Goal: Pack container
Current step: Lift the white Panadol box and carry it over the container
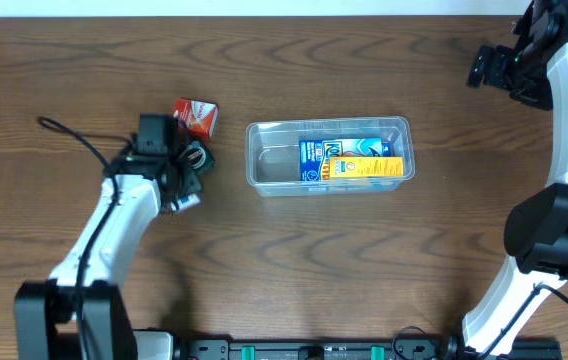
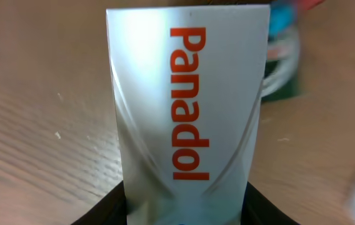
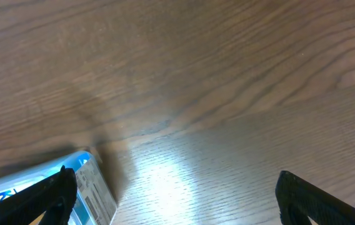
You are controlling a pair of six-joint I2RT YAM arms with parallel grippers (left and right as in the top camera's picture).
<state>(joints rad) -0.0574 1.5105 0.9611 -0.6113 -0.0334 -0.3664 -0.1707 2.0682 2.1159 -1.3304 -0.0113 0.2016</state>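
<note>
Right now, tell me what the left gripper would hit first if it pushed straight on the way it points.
The table top, almost certainly, with the far end of the held Panadol box: the box fills the left wrist view dead ahead, with its near end between the fingers of the left gripper.

Robot lab bench — wood-grain table point(image 1: 294, 260)

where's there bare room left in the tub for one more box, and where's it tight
Bare room: the container's left end, between its left wall and the blue box. Its right half is crowded with the blue box and the yellow box. Outside, the table in front of it is bare; left of it, the left fingers hold the Panadol box.
</note>
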